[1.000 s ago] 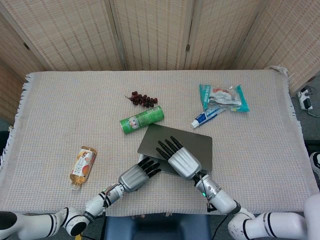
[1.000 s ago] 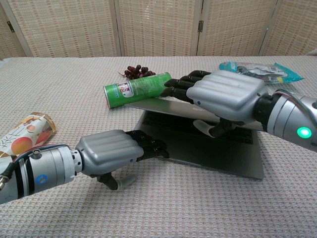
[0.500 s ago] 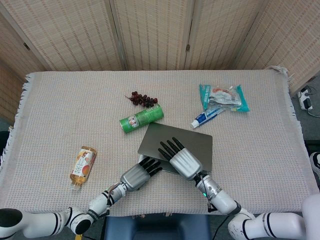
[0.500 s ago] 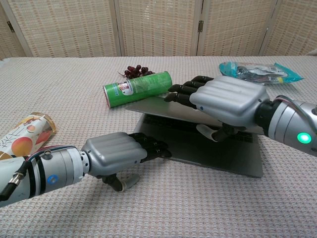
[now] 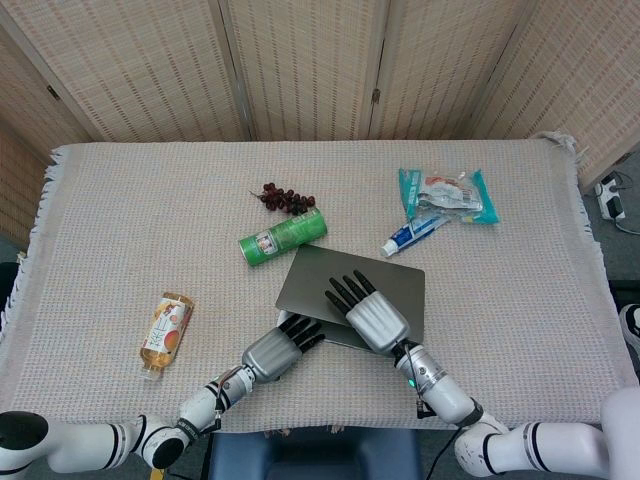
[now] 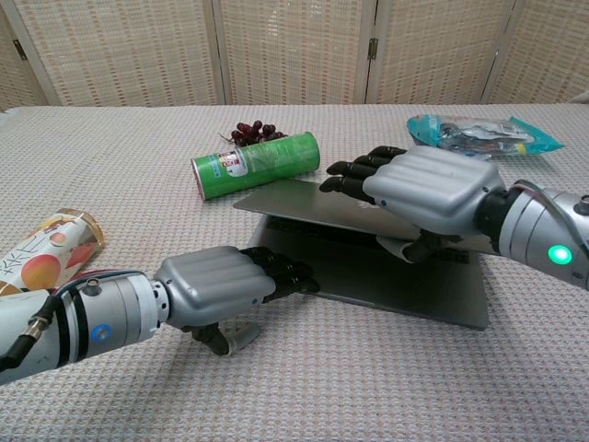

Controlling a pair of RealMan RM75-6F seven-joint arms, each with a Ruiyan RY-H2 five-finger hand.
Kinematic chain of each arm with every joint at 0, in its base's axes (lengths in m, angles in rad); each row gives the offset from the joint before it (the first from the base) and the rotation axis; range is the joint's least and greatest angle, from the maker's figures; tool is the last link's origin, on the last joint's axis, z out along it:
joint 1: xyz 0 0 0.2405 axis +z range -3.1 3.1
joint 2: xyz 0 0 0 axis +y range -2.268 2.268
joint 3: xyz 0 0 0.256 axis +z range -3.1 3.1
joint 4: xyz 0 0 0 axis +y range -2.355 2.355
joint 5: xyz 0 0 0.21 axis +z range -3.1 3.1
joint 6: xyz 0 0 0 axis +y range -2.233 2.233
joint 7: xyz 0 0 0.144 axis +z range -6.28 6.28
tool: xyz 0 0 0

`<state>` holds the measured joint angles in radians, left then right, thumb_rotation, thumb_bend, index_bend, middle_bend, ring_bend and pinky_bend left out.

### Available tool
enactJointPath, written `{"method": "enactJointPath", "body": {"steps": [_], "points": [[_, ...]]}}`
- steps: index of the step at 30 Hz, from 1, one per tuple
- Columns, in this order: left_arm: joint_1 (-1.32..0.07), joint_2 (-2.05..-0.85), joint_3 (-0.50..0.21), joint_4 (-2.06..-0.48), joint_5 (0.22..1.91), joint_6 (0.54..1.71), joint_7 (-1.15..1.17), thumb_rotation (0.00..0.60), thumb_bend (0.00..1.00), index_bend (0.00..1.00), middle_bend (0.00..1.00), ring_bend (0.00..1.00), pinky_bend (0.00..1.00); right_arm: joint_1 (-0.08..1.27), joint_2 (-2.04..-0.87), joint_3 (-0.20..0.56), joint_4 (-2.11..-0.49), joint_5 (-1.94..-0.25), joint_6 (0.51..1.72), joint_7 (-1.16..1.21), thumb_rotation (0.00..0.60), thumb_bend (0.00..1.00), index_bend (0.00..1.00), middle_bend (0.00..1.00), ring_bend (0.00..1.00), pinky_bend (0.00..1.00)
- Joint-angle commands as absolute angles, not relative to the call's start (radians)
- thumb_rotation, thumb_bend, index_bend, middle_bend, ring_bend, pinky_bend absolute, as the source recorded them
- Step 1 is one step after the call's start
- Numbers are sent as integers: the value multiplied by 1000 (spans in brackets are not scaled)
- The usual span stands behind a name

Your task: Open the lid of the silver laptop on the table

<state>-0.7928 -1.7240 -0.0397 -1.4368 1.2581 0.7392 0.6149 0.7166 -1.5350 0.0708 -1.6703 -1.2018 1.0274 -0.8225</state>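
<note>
The lid (image 6: 304, 204) of the laptop (image 5: 352, 297), near the surface's front edge, is part-raised, pinched by the right hand (image 6: 419, 189) while the curled, empty left hand (image 6: 225, 285) pins the base (image 6: 405, 281); lifting further comes next.

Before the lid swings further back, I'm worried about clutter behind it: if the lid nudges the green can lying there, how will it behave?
The green can lies on its side just behind the laptop lid, so it would probably roll rather than slide. It looks like a rigid, light snack tube, likely easy to shove. The grapes behind it might stop it.
</note>
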Motion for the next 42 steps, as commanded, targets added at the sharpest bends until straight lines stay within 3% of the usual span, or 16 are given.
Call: {"method": "enactJointPath", "body": {"steps": [1,18,42], "points": [[-796,-1723,-36,-1441,1254,742,612,600,613,0,79,0,0,713,-1513,89,-1681,-1196,1044,-802,600,592,0,0,0,0],[-817,-1717,-15,-1456,1234,769,624,600,613,0,79,0,0,719,-1355,231,-1642,-1073,1058,-631,600,591,0,0,0,0],[-828,-1706,7,-1492,1210,808,654,600,613,0,79,0,0,794,-1382,303,-1349,-837,952,-520,600,592,0,0,0,0]]}}
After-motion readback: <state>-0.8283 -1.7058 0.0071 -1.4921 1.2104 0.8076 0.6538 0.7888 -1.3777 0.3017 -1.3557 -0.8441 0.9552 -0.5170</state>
